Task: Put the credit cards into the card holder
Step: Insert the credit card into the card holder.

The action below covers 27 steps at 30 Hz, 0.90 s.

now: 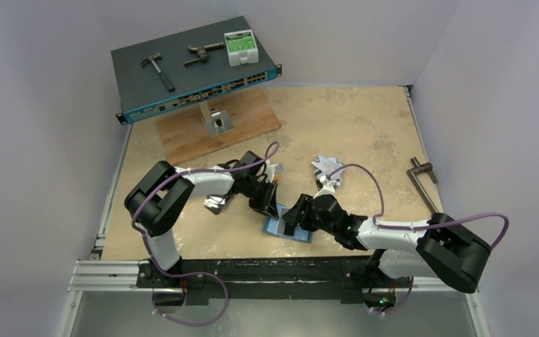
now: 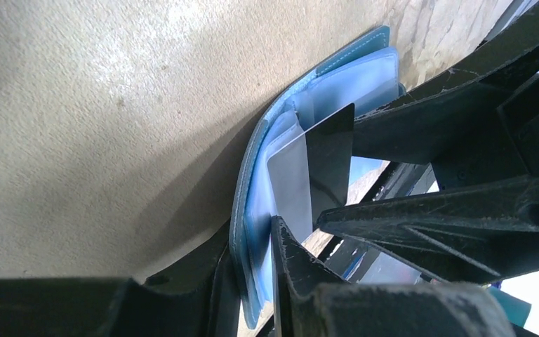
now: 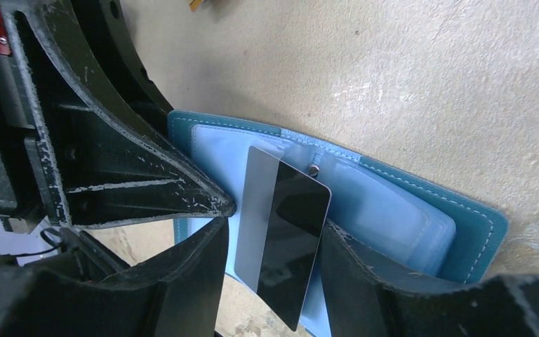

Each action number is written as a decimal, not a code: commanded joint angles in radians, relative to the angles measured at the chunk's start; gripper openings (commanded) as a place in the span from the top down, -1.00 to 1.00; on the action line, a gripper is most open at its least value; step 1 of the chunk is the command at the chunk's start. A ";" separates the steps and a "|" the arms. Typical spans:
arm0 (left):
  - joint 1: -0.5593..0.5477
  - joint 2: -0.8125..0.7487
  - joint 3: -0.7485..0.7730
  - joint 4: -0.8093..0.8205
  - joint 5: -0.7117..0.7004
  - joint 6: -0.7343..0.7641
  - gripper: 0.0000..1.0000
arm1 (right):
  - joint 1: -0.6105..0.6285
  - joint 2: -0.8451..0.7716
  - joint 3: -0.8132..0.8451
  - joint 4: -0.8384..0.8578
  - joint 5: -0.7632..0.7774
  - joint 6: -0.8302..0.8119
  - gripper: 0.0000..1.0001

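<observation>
Lying open, top view, card holder (image 1: pixel 275 226): teal-blue, on the beige table (image 1: pixel 365 126), near the front edge, between the 2 arms.
Top view, left gripper (image 1: pixel 265 200): down at the holder's far-left side.
Top view, right gripper (image 1: pixel 291 223): over the holder from the right, covering most of it.
Top view, back left: network switch (image 1: pixel 182 77) on a stand (image 1: pixel 214 121) over a wooden board (image 1: pixel 182 140); a hammer (image 1: pixel 158 70) and a green-and-white box (image 1: pixel 241 47) lie on it.
Left wrist, card holder: cover bowed up off the table; its near edge runs between the 2 left fingers, which pinch it.
Left wrist, credit card (image 2: pixel 309 168): silver-grey with a dark stripe, standing on edge among the clear inner sleeves (image 2: pixel 365 77).
Right wrist, credit card: tilted, far end at the sleeves just beside the silver snap button (image 3: pixel 314 170); whether it sits inside a slot, cannot tell.
Right wrist, right gripper: jaws spread, 1 finger on each side of the card, a gap showing on the left, clamping nothing.
Right wrist, left gripper: finger tip at the holder's left half.
</observation>
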 commanded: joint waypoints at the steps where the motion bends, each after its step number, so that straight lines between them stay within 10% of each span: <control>1: -0.001 -0.049 0.008 0.028 0.030 -0.013 0.65 | 0.035 0.049 0.021 -0.268 0.009 -0.035 -0.02; 10: 0.007 -0.054 0.003 0.031 0.029 -0.014 0.71 | 0.111 -0.030 0.097 -0.458 0.071 -0.010 -0.08; 27: 0.007 -0.062 0.012 0.014 0.025 -0.013 0.58 | 0.119 0.065 0.199 -0.252 -0.058 -0.134 -0.26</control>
